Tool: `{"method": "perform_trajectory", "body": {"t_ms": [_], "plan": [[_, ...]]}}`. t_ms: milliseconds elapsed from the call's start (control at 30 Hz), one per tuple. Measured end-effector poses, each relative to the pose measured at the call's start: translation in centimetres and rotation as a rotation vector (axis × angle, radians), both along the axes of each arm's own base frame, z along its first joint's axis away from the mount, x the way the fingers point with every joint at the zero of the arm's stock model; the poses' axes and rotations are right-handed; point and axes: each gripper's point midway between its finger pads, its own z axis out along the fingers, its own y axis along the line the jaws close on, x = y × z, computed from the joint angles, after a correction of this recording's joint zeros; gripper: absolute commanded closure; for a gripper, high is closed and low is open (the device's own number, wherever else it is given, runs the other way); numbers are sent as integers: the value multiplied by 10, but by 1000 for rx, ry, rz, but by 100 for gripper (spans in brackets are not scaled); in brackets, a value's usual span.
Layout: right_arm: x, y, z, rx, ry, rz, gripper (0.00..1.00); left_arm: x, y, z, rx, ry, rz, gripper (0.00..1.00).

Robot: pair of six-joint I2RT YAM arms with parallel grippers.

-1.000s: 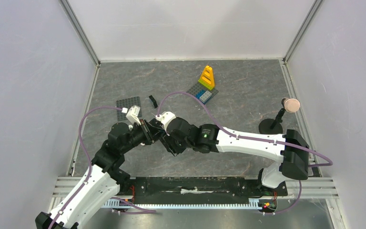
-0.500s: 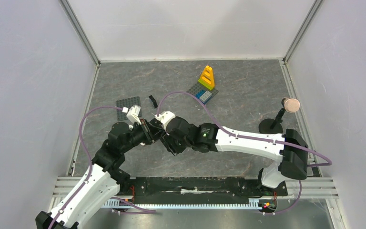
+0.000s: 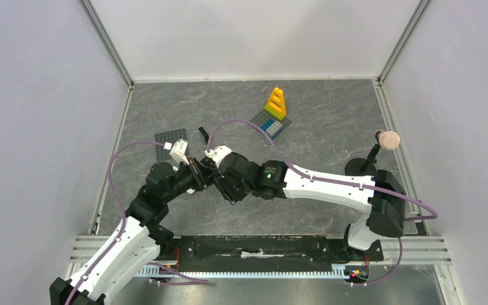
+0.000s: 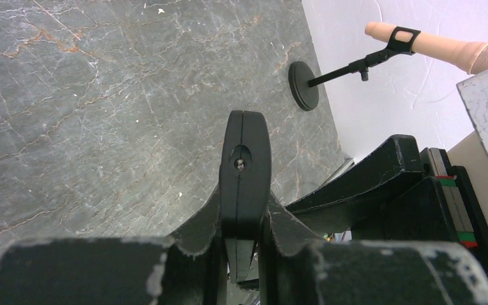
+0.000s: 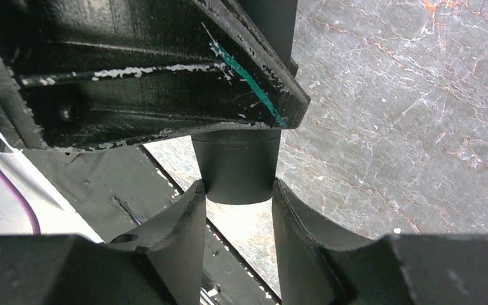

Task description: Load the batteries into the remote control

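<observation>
The remote control (image 4: 246, 171) is a slim black bar with a centre seam, seen edge-on in the left wrist view. My left gripper (image 4: 244, 219) is shut on it, one finger pressed against each flat side. In the right wrist view its rounded black end (image 5: 236, 168) sits between the fingertips of my right gripper (image 5: 236, 189), which is shut on it just below the left gripper's body. From above, the left gripper (image 3: 197, 176) and the right gripper (image 3: 218, 182) meet tip to tip above the table's middle, hiding the remote. The batteries are not in view.
A grey studded plate (image 3: 171, 141) and a small black brick piece (image 3: 203, 134) lie just behind the grippers. Further back is a yellow brick stack (image 3: 276, 101) on a plate (image 3: 264, 122). A microphone (image 3: 389, 140) on a round-based stand (image 3: 359, 169) stands at the right.
The right arm has shifted slightly to the left, towards the left gripper. Both grips look the same as before.
</observation>
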Motion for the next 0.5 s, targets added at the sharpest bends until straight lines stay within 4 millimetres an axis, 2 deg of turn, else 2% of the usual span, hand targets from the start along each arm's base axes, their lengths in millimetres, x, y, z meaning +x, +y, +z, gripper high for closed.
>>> {"method": "perform_trajectory", "body": {"t_ms": [167, 500], "plan": [[1, -1, 0, -2, 0, -2, 74, 1, -1, -1, -10, -1, 1, 98], [0, -3, -3, 55, 3, -25, 44, 0, -2, -6, -43, 66, 16, 98]]}}
